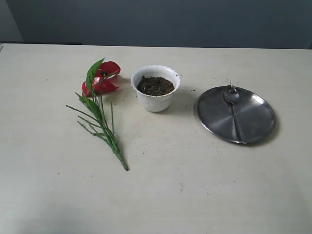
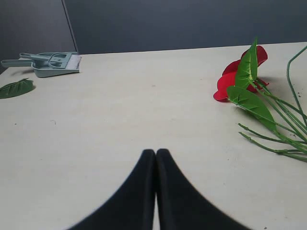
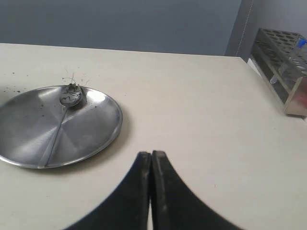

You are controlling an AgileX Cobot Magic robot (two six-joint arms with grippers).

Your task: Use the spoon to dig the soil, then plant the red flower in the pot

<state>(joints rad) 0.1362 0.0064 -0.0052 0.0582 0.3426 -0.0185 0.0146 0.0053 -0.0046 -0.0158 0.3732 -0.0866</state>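
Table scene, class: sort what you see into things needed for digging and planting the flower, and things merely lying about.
Needed:
spoon
soil
pot
red flower

Lying about:
steel plate, under the spoon
green dustpan and brush
loose leaf
rack

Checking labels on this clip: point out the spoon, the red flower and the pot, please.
spoon (image 1: 231,95), exterior view, on its head, lying on the steel plate.
red flower (image 1: 108,69), exterior view, on the red petal.
pot (image 1: 157,102), exterior view, on its white outer wall.
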